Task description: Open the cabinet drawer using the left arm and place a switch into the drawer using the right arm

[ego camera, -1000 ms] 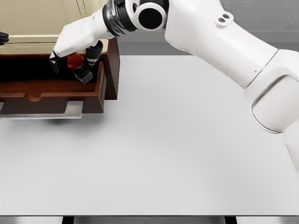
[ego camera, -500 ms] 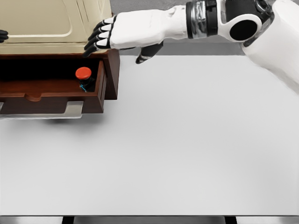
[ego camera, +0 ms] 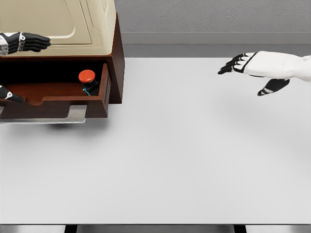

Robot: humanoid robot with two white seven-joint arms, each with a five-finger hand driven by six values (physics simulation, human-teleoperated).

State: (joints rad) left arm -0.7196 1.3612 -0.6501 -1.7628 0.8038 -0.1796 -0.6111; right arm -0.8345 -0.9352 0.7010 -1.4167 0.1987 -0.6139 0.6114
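A broad white table point(ego camera: 184, 160) with a smooth matte top fills most of the head view, its front edge a thin dark line near the bottom. Behind it runs a grey, faintly speckled wall point(ego camera: 214, 17) with a paler ledge along its base.

At the upper left stands the cabinet point(ego camera: 114, 58), boxy, with dark reddish-brown wooden sides and a cream top panel that has raised, rounded-rectangle moulding. Its drawer point(ego camera: 58, 104) is pulled out over the table: a shallow open tray of the same glossy brown wood, with a curved notch in the front wall and a flat silver-grey handle plate beneath the front edge.

In the drawer, at its right end close against the right wall, sits the switch point(ego camera: 87, 80): a round, bright red button cap on a small dark body with a teal edge.

The right hand point(ego camera: 250, 65) hangs above the table's far right part, well apart from the cabinet, white-backed with black fingers stretched out flat and spread, holding nothing.

The left hand point(ego camera: 19, 42) shows at the left edge over the cabinet top, black fingers extended and empty.
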